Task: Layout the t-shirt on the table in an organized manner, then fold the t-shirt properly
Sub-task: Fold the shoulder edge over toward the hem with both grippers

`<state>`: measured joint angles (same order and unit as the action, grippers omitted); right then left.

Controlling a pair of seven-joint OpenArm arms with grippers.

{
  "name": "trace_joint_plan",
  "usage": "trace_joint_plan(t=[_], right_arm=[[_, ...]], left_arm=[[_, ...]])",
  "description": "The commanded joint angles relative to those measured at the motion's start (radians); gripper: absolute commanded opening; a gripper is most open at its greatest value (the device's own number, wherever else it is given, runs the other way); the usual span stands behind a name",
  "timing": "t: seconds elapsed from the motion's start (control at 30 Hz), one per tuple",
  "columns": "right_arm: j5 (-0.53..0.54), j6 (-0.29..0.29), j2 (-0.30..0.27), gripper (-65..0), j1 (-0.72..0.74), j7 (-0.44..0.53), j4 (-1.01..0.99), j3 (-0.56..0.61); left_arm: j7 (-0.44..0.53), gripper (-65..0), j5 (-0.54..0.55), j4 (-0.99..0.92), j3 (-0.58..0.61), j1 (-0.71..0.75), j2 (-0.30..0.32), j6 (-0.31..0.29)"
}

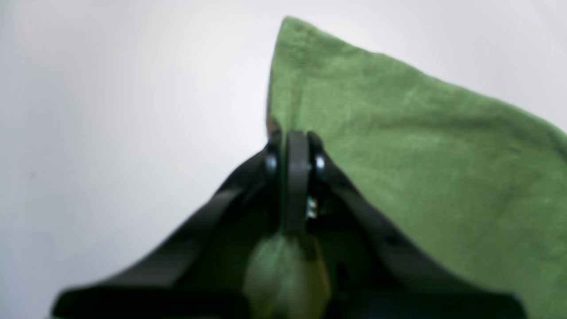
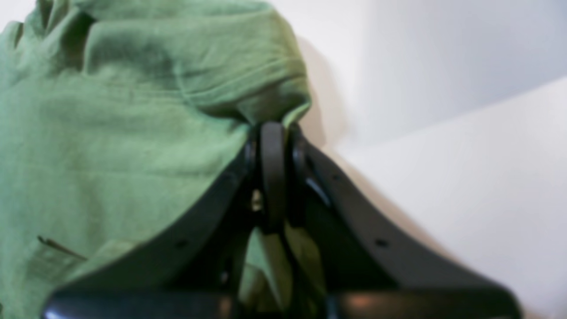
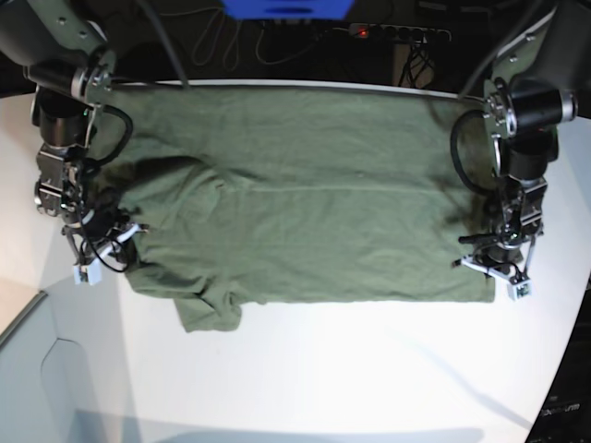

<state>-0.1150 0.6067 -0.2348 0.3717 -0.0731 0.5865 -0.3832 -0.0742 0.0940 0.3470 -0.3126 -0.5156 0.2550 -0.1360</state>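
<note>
Both grippers clamp the t-shirt (image 3: 305,221), spread across the far half of the table (image 3: 369,378): the left gripper (image 1: 296,146) pinches a hem corner, the right gripper (image 2: 272,133) a bunched shoulder edge. Uneven pulling could slip the thin corner free or drag wrinkles. A folded sleeve (image 3: 211,312) sticks out nearside; cables (image 3: 231,37) lie beyond.

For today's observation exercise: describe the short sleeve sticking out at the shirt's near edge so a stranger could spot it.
On the white table lies a dark olive-green t-shirt, spread wide between two arms. Along its near edge, toward the base view's left, one short sleeve juts out: the only flap breaking that straight edge.
</note>
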Motion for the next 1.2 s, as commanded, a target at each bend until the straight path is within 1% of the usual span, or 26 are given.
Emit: trace_joint_plan(t=[0.0, 0.07, 0.2, 0.3, 0.37, 0.5, 0.6, 0.67, 0.73, 0.8, 0.9, 1.1, 1.17], right_arm=[[-0.018, 0.002, -0.007, -65.0, 0.008, -0.032, 0.003, 0.0], [-0.015, 0.002, -0.005, -65.0, 0.005, -0.032, 0.031, -0.001], [-0.013, 0.002, 0.021, -65.0, -0.053, -0.034, 0.203, -0.001], [-0.013, 0.002, 0.038, -65.0, -0.109, -0.043, 0.353, -0.001], [-0.013, 0.002, 0.062, -65.0, -0.141, -0.043, 0.436, -0.001], [-0.013, 0.002, 0.073, -65.0, -0.218, -0.04, 0.571, -0.003], [-0.013, 0.002, 0.09, -65.0, -0.273, -0.037, 0.646, -0.004], [-0.013, 0.002, 0.091, -65.0, -0.316, -0.035, 0.688, -0.01], [-0.012, 0.002, 0.102, -65.0, -0.356, -0.035, 0.732, -0.043], [-0.012, 0.002, 0.13, -65.0, -0.388, -0.035, 0.772, -0.082], [-0.012, 0.003, 0.16, -65.0, -0.422, -0.034, 0.817, -0.141], [-0.012, 0.003, 0.171, -65.0, -0.495, -0.034, 0.838, -0.155], [-0.013, 0.003, 0.183, -65.0, -0.517, -0.034, 0.837, -0.156]], left_arm=[[-0.046, -64.3, -0.003, 0.004, -0.003, -0.011, 0.002, -0.011], [-0.046, -65.0, -0.001, 0.005, -0.004, -0.011, 0.002, -0.012], [-0.049, -65.0, 0.017, 0.077, -0.006, 0.002, 0.004, -0.012], [-0.132, -65.0, 0.072, 0.191, -0.006, 0.05, 0.011, -0.012], [-0.187, -65.0, 0.123, 0.297, -0.006, 0.091, 0.02, -0.012], [-0.27, -65.0, 0.2, 0.505, -0.006, 0.183, 0.027, -0.012], [-0.315, -65.0, 0.238, 0.63, -0.006, 0.248, 0.051, -0.012], [-0.329, -65.0, 0.273, 0.682, -0.006, 0.28, 0.056, -0.012], [-0.329, -65.0, 0.298, 0.714, -0.006, 0.317, 0.073, -0.012], [-0.329, -65.0, 0.321, 0.728, -0.006, 0.346, 0.083, -0.012], [-0.324, -65.0, 0.353, 0.732, -0.006, 0.381, 0.083, -0.012], [-0.322, -65.0, 0.352, 0.729, -0.006, 0.41, 0.083, -0.012], [-0.322, -65.0, 0.352, 0.729, -0.006, 0.417, 0.083, -0.012]])
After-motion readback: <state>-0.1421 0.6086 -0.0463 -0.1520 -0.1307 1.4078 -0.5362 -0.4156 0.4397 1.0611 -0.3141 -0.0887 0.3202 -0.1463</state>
